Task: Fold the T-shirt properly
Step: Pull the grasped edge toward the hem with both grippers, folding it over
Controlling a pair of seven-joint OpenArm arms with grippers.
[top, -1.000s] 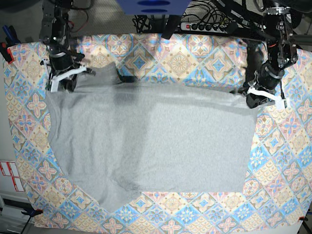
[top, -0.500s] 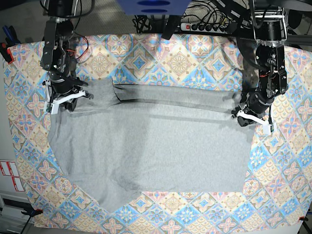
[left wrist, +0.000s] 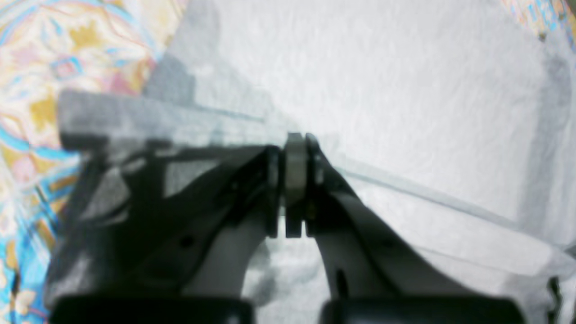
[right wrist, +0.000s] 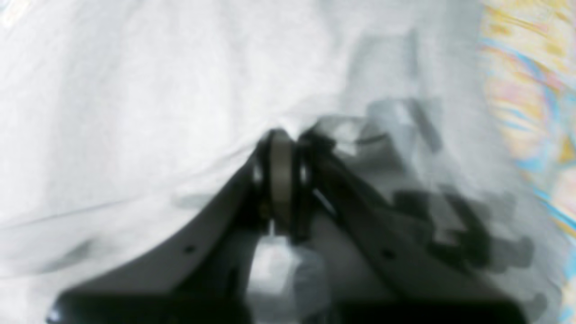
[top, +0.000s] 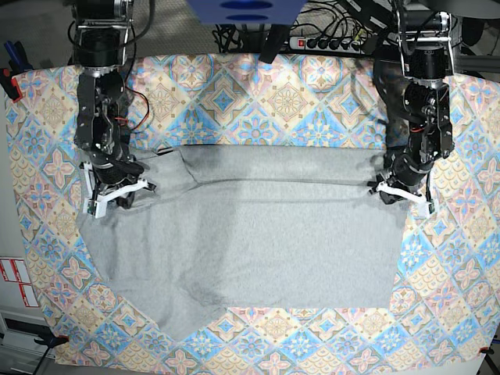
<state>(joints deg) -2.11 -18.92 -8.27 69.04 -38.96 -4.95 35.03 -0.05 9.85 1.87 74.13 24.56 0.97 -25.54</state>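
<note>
The light grey T-shirt (top: 258,234) lies spread on the tile-patterned cloth (top: 258,101), its far edge folded over toward the front; no lettering shows. My left gripper (top: 402,195) is at the shirt's right edge in the base view. In the left wrist view (left wrist: 294,180) it is shut on a fold of the grey fabric (left wrist: 382,67). My right gripper (top: 113,195) is at the shirt's left edge, by a sleeve. In the right wrist view (right wrist: 281,180) it is shut on the grey fabric (right wrist: 135,90).
The patterned cloth covers the whole table and shows beside the shirt in both wrist views (left wrist: 27,90) (right wrist: 531,90). A power strip (top: 324,43) and cables lie behind the far edge. A red clamp (top: 8,82) sits at the left edge.
Both grippers have moved toward the front of the table with the shirt's far edge in them. The fold line has come nearer and more patterned cloth shows at the back.
</note>
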